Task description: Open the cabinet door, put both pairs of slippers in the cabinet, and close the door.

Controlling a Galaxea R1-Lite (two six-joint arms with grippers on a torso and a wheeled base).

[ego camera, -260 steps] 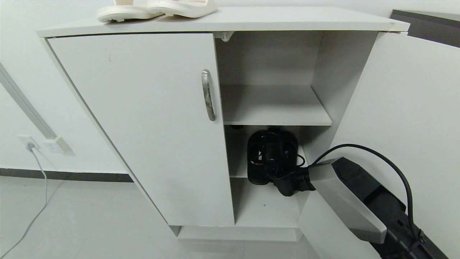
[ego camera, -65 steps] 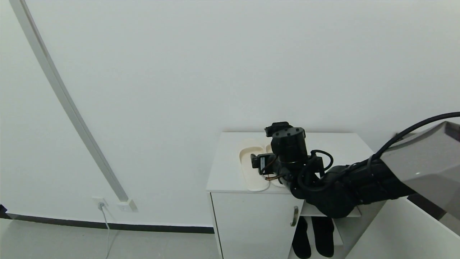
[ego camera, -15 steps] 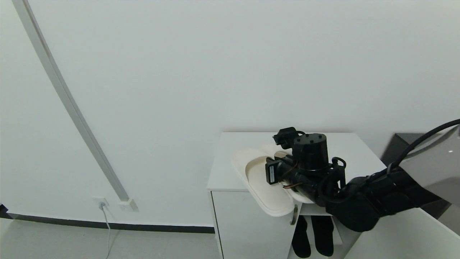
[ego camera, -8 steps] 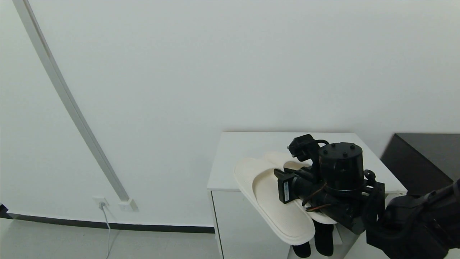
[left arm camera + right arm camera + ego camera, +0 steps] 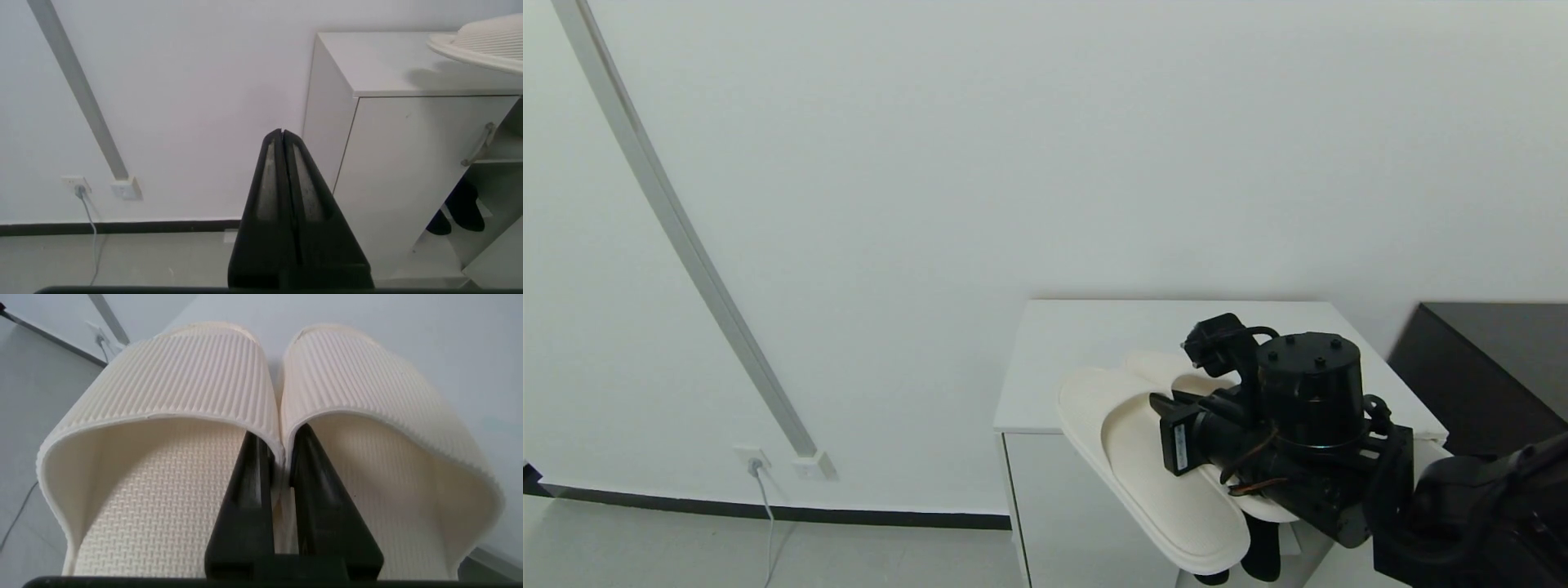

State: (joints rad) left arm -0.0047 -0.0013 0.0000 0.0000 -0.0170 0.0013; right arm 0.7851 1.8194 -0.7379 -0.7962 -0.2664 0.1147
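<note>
We hold the cream slippers [image 5: 1164, 482] tilted over the near edge of the cabinet [image 5: 1094, 327].
The right wrist view shows our right hand [image 5: 282, 449] pinching their inner straps together; the left wrist view shows our left hand [image 5: 282, 140] pressed together, black slippers [image 5: 464, 208] inside the cabinet.

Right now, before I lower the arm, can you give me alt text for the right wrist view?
The right hand grips a pair of cream slippers, its two black fingers pinching the adjoining inner edges of their ribbed straps. The slippers sit side by side, openings toward the camera, textured insoles showing.
</note>
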